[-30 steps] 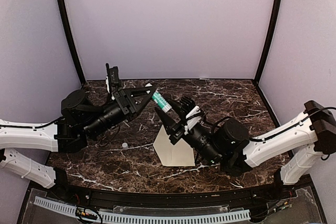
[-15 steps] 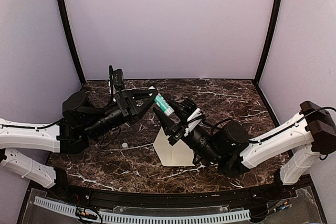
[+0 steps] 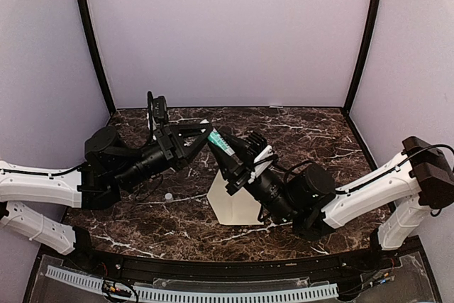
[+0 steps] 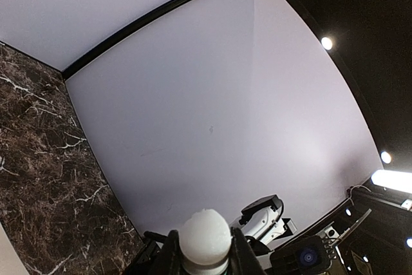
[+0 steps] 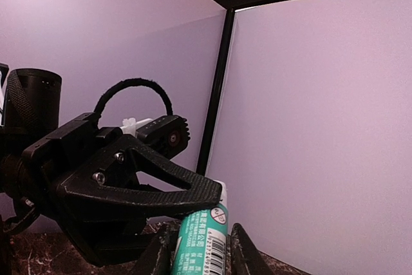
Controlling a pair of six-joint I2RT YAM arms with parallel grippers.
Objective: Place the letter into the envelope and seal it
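A green glue stick (image 3: 221, 143) is held in the air between both grippers, above the table's middle. My right gripper (image 3: 228, 150) is part open around its green body (image 5: 201, 244). My left gripper (image 3: 208, 134) is shut on its rounded white end (image 4: 205, 239), and its black finger (image 5: 193, 192) lies across the top of the stick in the right wrist view. The plain cream envelope (image 3: 236, 208) lies on the marble table under my right arm, partly hidden by it. The bordered letter is not in view.
A small white cap (image 3: 168, 196) lies on the dark marble table (image 3: 319, 133) left of the envelope. Lilac walls close in the back and both sides. The right arm's white link (image 4: 261, 219) shows in the left wrist view.
My left gripper has dropped a little and stayed on the glue stick's white end. My right gripper has stayed almost in place around the stick.
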